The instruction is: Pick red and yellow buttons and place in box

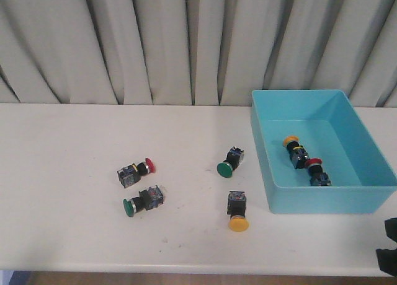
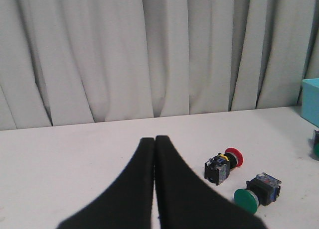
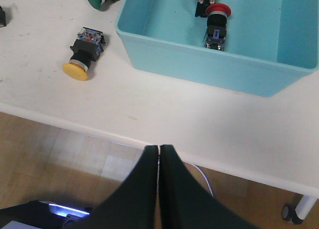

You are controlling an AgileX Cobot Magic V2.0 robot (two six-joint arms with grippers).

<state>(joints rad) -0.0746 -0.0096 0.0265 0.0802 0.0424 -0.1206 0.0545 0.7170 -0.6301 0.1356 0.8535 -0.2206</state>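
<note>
A red button [image 1: 138, 170] lies on the white table left of centre; it also shows in the left wrist view [image 2: 224, 165]. A yellow button [image 1: 237, 211] lies near the box's front left corner; it also shows in the right wrist view [image 3: 83, 54]. The turquoise box [image 1: 347, 195] at the right holds a yellow button [image 1: 294, 145] and a red button [image 1: 315, 168]. My left gripper [image 2: 155, 139] is shut and empty, left of the red button. My right gripper [image 3: 159, 148] is shut and empty, over the table's front edge, short of the box [image 3: 199, 57].
Two green-capped buttons lie on the table: one [image 1: 142, 202] beside the red button, one [image 1: 229, 162] near the box's left wall. A grey curtain hangs behind the table. A dark part of the right arm [image 1: 388, 248] shows at the front right corner.
</note>
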